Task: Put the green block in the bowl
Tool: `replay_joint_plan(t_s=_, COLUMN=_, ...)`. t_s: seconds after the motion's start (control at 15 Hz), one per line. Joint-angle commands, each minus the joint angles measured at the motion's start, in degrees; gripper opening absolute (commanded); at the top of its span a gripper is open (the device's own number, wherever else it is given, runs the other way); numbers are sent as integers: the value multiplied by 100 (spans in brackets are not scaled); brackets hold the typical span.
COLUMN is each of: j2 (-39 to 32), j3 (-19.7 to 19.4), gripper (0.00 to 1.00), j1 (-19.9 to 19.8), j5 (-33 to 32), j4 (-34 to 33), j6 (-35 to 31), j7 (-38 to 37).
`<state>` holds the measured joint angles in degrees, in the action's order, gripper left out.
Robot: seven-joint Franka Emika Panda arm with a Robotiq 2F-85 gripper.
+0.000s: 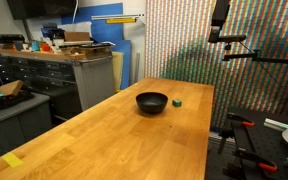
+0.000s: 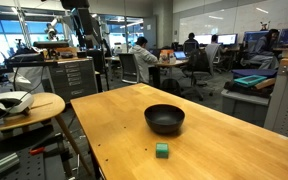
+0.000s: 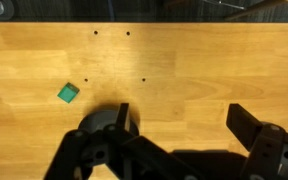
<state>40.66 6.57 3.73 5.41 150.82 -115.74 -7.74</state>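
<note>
- While the green block (image 2: 162,150) lies on the wooden table (image 2: 234,140) near the black bowl (image 2: 164,119), the approach looks like the step in hand.
- Gripper (image 3: 184,125) hangs above, fingers spread, empty.
- Next move, likely: shift over the block, descend, pinch.

Exterior views oblique from different sides, sharing table (image 1: 104,130) and bowl (image 1: 152,102), wrist view overhead

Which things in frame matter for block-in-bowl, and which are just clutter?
Job:
- green block
- bowl
- gripper, open

Lying about:
- yellow scrap near the table corner
- drawer cabinet
- round side table
</note>
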Motion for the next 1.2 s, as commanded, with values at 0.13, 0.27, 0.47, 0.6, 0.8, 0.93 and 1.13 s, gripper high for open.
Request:
replay_joint_plan(t_s=0.13, j2=-514, j3=-453, gripper=100, j1=-242, j5=-415, j4=103, j6=-1069, j7=692)
replay_joint_plan(t_s=0.27, j2=-696, j3=-589, gripper=100, j1=-291, j5=-483, j4=121, j6=-1337, j7=902)
replay_joint_plan(t_s=0.47, j2=-957, j3=-717, gripper=100, j1=-412, j5=-755, j4=151, j6=-1616, j7=1183)
replay_joint_plan(t_s=0.6, j2=-1102, j3=-797, gripper=100, j1=-489, j5=-978, j4=151, j6=-1618, j7=1377)
replay_joint_plan(t_s=0.8, j2=-1351, j3=-909, gripper=100, j1=-604, j5=-1307, j4=143, j6=-1686, j7=1653)
replay_joint_plan(t_s=0.93, j2=-1556, j3=-1020, gripper=100, j1=-648, j5=-1438, j4=110, j6=-1857, j7=1845)
replay_joint_plan(t_s=1.13, j2=-1888, j3=-1193, gripper=100, j1=-714, j5=-1540, j4=73, j6=-2151, j7=2128)
